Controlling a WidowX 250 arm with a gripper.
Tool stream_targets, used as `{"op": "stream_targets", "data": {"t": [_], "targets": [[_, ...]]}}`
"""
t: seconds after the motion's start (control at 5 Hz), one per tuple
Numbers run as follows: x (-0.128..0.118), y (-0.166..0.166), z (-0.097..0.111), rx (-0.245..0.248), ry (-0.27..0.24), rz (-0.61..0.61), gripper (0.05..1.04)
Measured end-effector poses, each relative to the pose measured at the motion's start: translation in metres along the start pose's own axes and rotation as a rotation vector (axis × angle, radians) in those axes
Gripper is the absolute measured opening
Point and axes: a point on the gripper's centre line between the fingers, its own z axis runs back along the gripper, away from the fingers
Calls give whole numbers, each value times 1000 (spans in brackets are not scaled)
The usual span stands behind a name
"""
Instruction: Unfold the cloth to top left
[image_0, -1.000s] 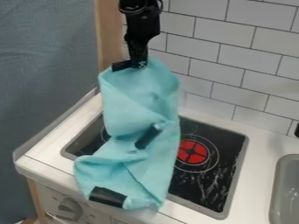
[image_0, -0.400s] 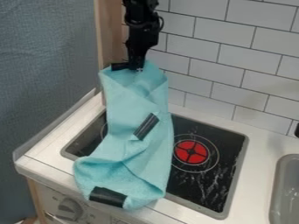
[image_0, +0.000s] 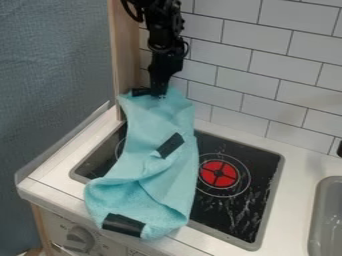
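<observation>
1. Nearest, the light-blue cloth (image_0: 140, 150) with black patches keeps its bunched end over the white counter's (image_0: 48, 175) front edge, almost unmoved
2. Its middle slants across the black stovetop (image_0: 247, 207), left of the red burner (image_0: 219, 174), creased but flatter than a second ago
3. Farthest, by the wooden post (image_0: 125, 55), the black gripper (image_0: 159, 95) has come down, jaws pinching the far end; the top-left spread looks nearly ready for release, though the near fold remains

Black segmented arm (image_0: 165, 40) with looping black cables (image_0: 132, 11)
</observation>
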Motion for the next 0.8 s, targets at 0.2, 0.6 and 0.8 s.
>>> {"op": "stream_targets", "data": {"t": [0.2,0.6,0.8], "targets": [[2,-6,-11,-40,0,-3,75],[2,-7,-13,-47,1,-6,481],[1,-8,-13,-50,2,-2,778]]}}
